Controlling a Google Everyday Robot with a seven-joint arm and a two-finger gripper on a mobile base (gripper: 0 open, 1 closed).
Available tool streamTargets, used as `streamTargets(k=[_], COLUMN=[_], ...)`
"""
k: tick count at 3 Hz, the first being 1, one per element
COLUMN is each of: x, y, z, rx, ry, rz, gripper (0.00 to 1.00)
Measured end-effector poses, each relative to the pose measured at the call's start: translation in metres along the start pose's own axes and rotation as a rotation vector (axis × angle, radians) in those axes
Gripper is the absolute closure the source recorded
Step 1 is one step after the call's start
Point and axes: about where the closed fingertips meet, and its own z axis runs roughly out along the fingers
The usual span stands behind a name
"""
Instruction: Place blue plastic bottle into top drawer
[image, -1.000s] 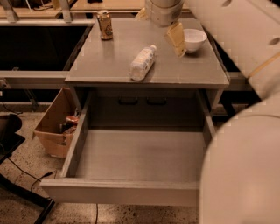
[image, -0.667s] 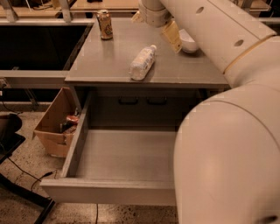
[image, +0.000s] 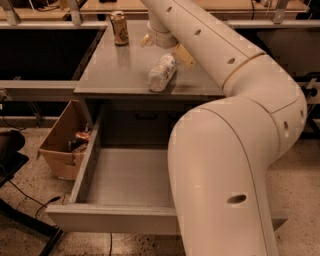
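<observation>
The blue plastic bottle (image: 161, 73), whitish with a pale label, lies on its side on the grey table (image: 112, 70) near the front edge. My gripper (image: 165, 48) hangs just behind and above it, open, with one yellowish finger (image: 146, 40) to the left and one to the right; it is not touching the bottle. The top drawer (image: 110, 219) is pulled out wide under the table and its grey inside is bare. My big cream arm (image: 235, 150) covers the right part of the drawer and the table.
A brown-gold drink can (image: 119, 28) stands at the table's back left. A brown cardboard box (image: 61, 145) with some items sits on the floor left of the drawer. A dark chair base (image: 20, 210) is at lower left.
My arm has swung left and forward, bringing the gripper from the table's right side to just behind the bottle. The white bowl is now hidden behind the arm. The bottle has not moved.
</observation>
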Motion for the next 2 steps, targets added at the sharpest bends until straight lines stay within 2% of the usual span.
streamTargets(k=[1, 2], x=[-0.0172, -0.0183], y=[0.0000, -0.0002], z=[0.0247, 0.0264], rx=[-0.020, -0.021], ry=[-0.082, -0.087], rz=[-0.026, -0.027], gripper=[0.23, 0.47])
